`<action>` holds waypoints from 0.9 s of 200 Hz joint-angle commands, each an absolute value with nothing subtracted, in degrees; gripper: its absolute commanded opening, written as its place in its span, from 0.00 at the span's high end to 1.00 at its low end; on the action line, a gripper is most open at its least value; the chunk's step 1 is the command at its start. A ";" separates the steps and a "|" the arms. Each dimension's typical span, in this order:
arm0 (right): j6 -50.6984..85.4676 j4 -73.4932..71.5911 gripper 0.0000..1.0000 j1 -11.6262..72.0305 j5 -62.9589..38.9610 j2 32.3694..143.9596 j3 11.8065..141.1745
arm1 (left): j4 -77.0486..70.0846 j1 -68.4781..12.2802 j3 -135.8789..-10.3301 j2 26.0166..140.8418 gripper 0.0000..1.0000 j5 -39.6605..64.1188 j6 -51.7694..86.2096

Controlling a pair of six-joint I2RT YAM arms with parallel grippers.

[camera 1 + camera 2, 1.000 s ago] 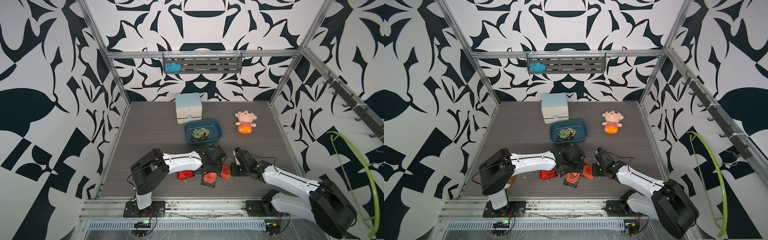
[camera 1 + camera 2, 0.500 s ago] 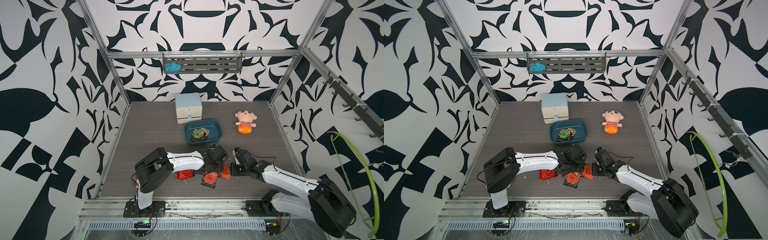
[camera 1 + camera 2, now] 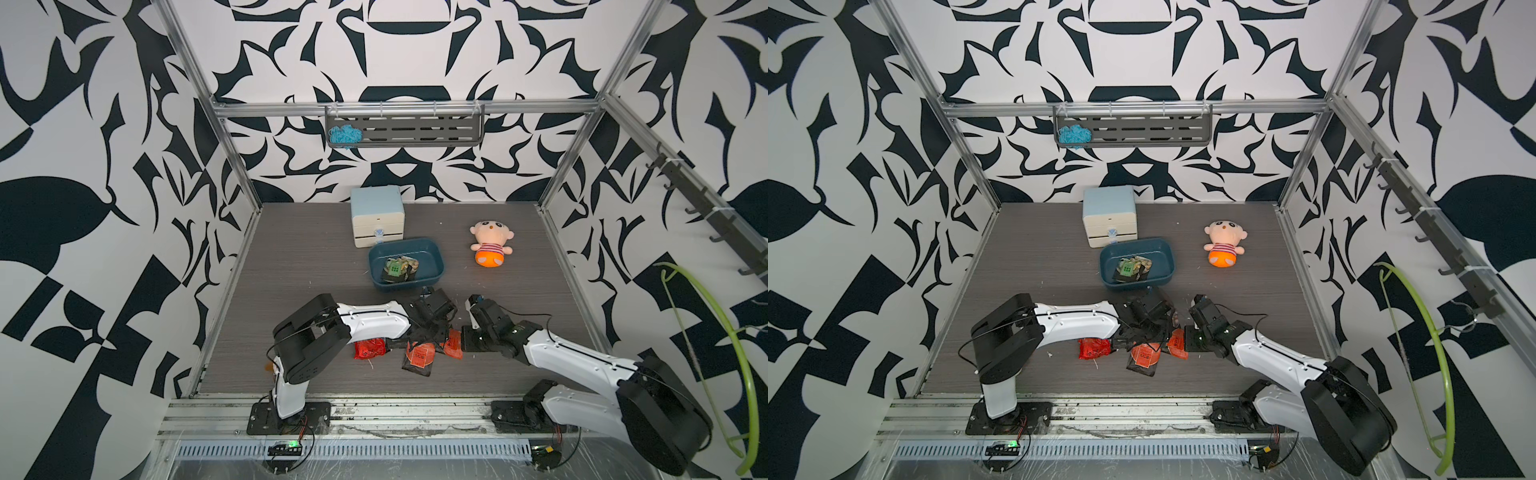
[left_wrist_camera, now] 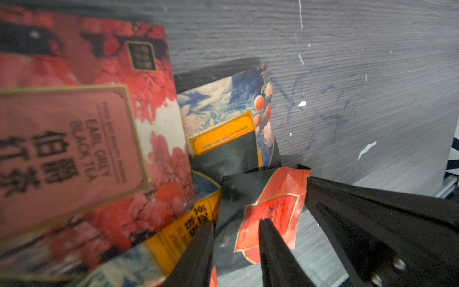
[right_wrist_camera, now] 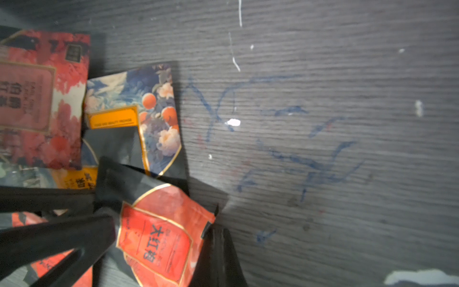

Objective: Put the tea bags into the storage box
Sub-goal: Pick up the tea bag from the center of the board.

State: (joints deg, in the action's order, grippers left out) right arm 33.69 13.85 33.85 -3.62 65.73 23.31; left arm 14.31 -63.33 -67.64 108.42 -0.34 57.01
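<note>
My right gripper has its fingers pressed together on one corner of a black red-label sachet. That corner is raised off the table, with a shadow under it. My left gripper meets the same sachet from the opposite end. Its two fingers stand apart with a clear gap, one lying across the red label and the other over the black part. I cannot tell whether either one presses on the foil. My two grippers are close, almost tip to tip, with only this sachet between them.

Ahead of my left fingertips, flat on the table, lie a red Earl Grey sachet and a blue floral sachet with an orange label, edge to edge. On the side of my grippers nearest my bases, in both top views, another black sachet with a round orange label lies flat.

The storage box sits on the far side of my left wrist, close to it. It holds a small heap of tea bags, a green-labelled one on top. Past the box stands a pale blue drawer cabinet. A plush doll lies out beyond my right gripper, well apart.
</note>
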 commanded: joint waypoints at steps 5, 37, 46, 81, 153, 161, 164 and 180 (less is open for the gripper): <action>33.98 13.27 0.98 34.01 -3.78 66.53 25.23 | 13.56 -63.06 -68.46 111.56 0.65 1.28 56.87; 34.01 13.27 0.98 34.01 -3.59 66.80 25.31 | 13.23 -63.09 -68.47 112.06 0.66 1.40 56.86; 34.01 13.27 0.98 34.01 -3.52 66.88 25.41 | 13.02 -63.09 -68.38 112.16 0.68 1.69 56.95; 34.01 13.36 0.98 34.08 -3.52 67.24 25.49 | 12.38 -63.11 -68.56 112.85 0.71 2.69 57.30; 34.01 13.44 0.98 34.01 -3.35 67.02 25.56 | 12.66 -63.02 -68.77 112.50 0.81 2.74 57.00; 34.01 13.53 0.98 34.02 -3.19 66.89 25.55 | 12.95 -63.04 -68.82 112.41 0.82 2.55 56.89; 34.01 13.54 0.98 34.01 -3.10 66.78 25.50 | 13.04 -63.05 -68.86 112.41 0.82 2.47 56.82; 34.05 13.66 0.98 34.06 -2.77 66.23 25.41 | 13.55 -63.10 -69.16 112.07 0.84 2.45 56.46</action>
State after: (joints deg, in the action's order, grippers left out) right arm 33.69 13.80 33.85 -3.33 66.85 24.05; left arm 11.51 -63.16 -68.40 110.98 2.42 57.12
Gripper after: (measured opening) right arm 0.040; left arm 0.170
